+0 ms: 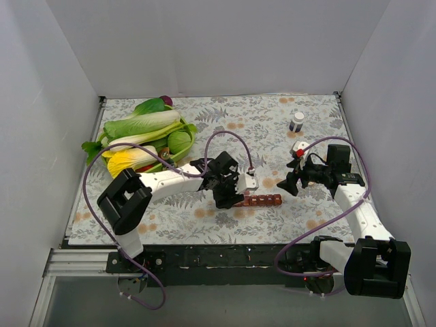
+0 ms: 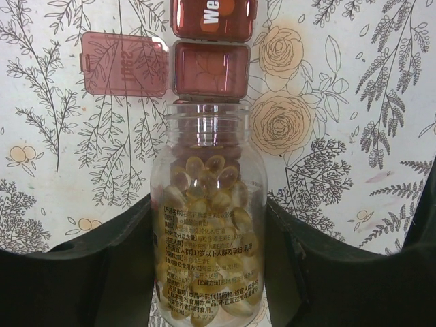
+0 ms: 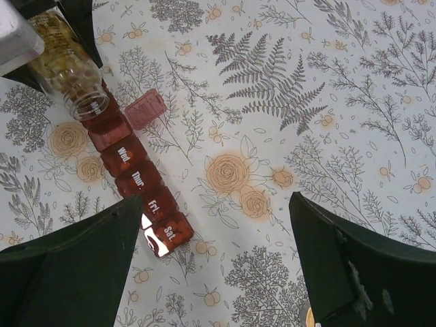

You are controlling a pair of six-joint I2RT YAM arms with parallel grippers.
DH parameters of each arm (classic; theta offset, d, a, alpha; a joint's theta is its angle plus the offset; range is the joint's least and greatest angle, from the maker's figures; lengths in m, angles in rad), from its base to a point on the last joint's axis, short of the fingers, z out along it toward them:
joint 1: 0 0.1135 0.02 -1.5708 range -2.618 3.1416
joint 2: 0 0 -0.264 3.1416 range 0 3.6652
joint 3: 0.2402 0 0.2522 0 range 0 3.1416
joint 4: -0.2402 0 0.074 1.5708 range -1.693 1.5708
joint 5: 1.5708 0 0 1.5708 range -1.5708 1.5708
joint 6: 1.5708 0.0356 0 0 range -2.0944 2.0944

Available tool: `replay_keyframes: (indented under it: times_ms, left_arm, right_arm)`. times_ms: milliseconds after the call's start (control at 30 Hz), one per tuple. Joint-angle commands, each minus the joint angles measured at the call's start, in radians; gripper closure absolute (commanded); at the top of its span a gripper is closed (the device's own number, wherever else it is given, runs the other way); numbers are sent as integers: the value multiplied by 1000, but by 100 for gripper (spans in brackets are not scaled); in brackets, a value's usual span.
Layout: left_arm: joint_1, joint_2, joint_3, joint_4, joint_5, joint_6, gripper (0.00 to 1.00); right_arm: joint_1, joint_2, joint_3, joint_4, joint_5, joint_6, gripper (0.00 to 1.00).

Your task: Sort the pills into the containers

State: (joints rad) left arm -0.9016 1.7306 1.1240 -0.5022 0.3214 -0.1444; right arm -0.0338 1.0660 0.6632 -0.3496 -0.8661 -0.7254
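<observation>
The containers [image 3: 139, 180] are a straight strip of small square boxes in dark-red see-through plastic, glossy, with rounded corners. They lie flat on a cloth [image 3: 286, 82] printed with ferns and pale orange roses. White lettering on the closed lids reads "Wed", "Thur", "Fri" and "Sat". One lid [image 2: 124, 65] is flipped open sideways; its lettering shows through backwards and I can't make it out.

The left gripper [image 2: 210, 211] is clamped on a clear plastic bottle [image 2: 208, 231]. Its black fingers [image 2: 88, 272] press either side of the round body. The bottle is uncapped and mostly full of smooth amber softgel pills [image 2: 204, 184]. Its see-through label carries lines of Chinese print too fine to read. The ribbed mouth sits just at the edge of the open compartment, next to the "Wed" box.

The right gripper [image 3: 216, 199] hangs above the cloth with its jaws spread wide and nothing between them. The "Sat" end of the strip is just beside its left finger [image 3: 75, 259].
</observation>
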Motion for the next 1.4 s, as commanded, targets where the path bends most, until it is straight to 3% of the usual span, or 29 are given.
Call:
replay_keyframes:
  times_ms: [0,1367]
  left_arm:
    - [-11,4,62,-45,-21,34,100]
    - [-63,99,235,-236,-150,95,100]
  right_arm:
    - [-9,-6,24,-12,-24,-12,4]
    - [-20,2,29,-22,-31,-16,4]
